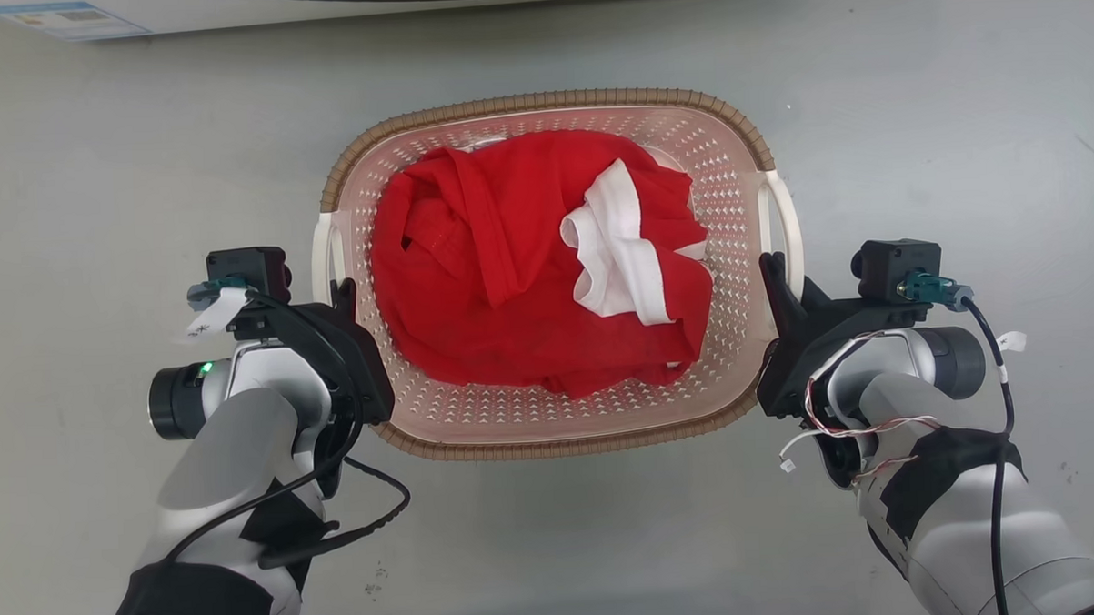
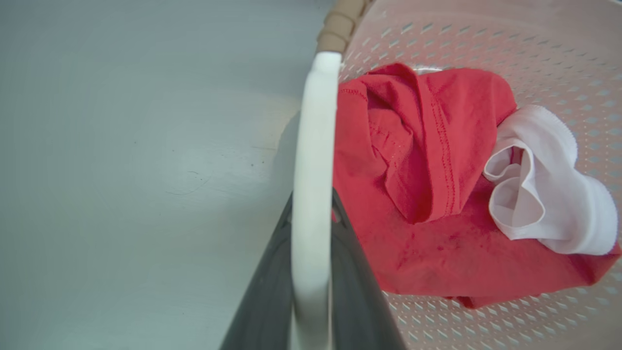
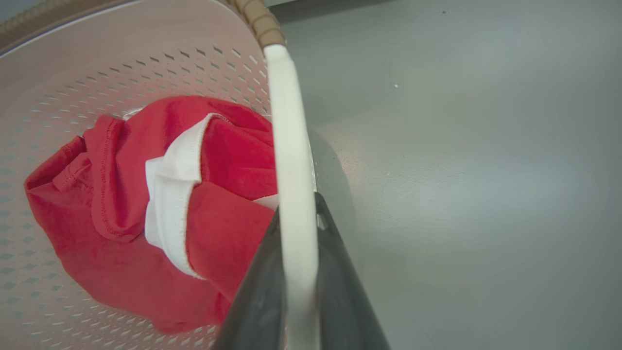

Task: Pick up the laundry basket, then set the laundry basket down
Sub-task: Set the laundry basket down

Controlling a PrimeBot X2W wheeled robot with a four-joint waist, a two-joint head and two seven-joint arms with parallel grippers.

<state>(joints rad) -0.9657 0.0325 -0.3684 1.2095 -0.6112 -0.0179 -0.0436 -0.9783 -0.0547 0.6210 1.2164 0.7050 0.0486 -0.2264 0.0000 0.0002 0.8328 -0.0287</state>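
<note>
- Left pincer (image 2: pixel 312 204): nearest to the lens, its two dark fingers pressed together on the white left handle (image 2: pixel 313 146), one finger on each side.
- Right pincer (image 3: pixel 297 214): same grip, pinching the white right handle (image 3: pixel 289 136).
- Reason for the symmetry, as I judge it: a hold on both sides should keep the load level and stop the contents sliding.
- Laundry basket (image 1: pixel 540 101): directly ahead between my forearms, over the grey floor (image 1: pixel 97 178), near a white appliance (image 1: pixel 409 3) at the far edge. I cannot tell whether it rests on the floor or hangs just off it.
- Contents: red garment (image 1: pixel 510 281) heaped in the middle, with a white band (image 1: pixel 613 251) folded on top. I cannot tell if the band is trim or a separate piece.
- Count: one basket, two handles, two pincers, four fingers, one red garment, one white band.
</note>
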